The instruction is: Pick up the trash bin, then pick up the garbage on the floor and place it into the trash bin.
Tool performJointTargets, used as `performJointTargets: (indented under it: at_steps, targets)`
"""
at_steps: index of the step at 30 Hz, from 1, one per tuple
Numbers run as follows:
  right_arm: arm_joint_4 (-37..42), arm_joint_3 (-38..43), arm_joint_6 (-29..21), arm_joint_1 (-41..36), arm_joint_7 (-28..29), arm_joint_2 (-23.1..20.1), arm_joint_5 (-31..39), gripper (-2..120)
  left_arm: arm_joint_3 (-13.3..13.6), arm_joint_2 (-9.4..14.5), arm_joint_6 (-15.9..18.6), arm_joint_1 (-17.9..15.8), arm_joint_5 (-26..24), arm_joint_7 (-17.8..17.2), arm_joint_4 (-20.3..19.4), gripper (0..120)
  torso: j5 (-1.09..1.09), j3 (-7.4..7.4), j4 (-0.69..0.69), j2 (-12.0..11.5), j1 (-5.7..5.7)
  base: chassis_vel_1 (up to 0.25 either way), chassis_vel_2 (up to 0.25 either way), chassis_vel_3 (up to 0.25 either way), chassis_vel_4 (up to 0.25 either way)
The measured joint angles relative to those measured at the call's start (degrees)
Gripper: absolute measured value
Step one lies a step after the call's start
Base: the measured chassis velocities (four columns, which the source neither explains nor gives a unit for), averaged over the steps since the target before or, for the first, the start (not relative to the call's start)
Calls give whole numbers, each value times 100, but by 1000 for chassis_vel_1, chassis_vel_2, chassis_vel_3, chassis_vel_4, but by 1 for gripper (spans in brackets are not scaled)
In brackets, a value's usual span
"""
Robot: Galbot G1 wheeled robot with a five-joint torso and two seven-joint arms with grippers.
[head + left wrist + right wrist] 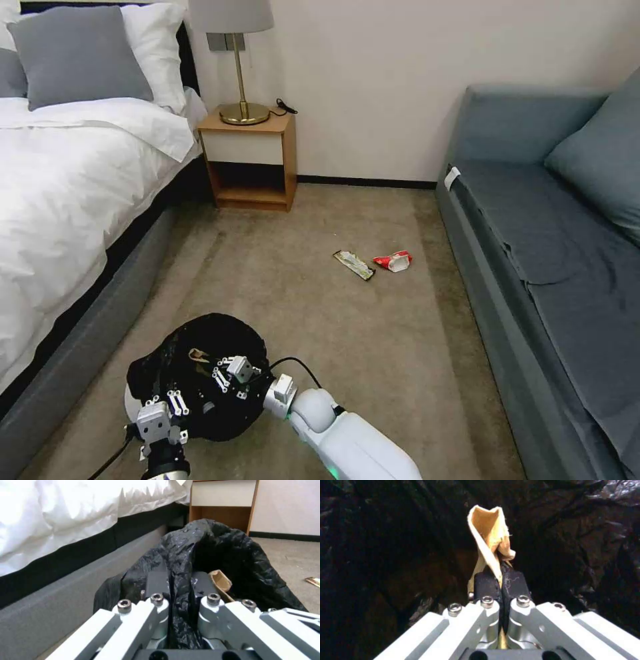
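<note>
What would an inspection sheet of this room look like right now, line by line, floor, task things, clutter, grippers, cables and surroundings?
Surface: beige carpet floor, bare apart from two litter pieces.
Job's things: trash bin with black liner at the robot's left front; crumpled brown paper held inside the bin's mouth; flat wrapper and red-and-white packet lying side by side on the carpet near the sofa.
Clutter: nothing seen.
Grippers: left gripper shut on the bin's lined rim; right gripper shut on the brown paper, over the bin.
Cables: black cable looping by the right wrist; a dark cord on the nightstand.
Surroundings: bed left, nightstand with lamp, grey sofa right.
</note>
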Motion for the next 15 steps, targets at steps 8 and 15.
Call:
performJointTargets:
  at_steps: [8,15]
  targets:
    - [-29,8,7,-4,18,-28,-61,30,-49,30,-4,-15,-15,16,15,6,0,0,0,0,0,0,0,0,0]
    - [-24,22,7,-7,21,-60,-86,52,-69,31,-29,-26,-26,21,55,6,1,0,0,0,0,0,0,0,0]
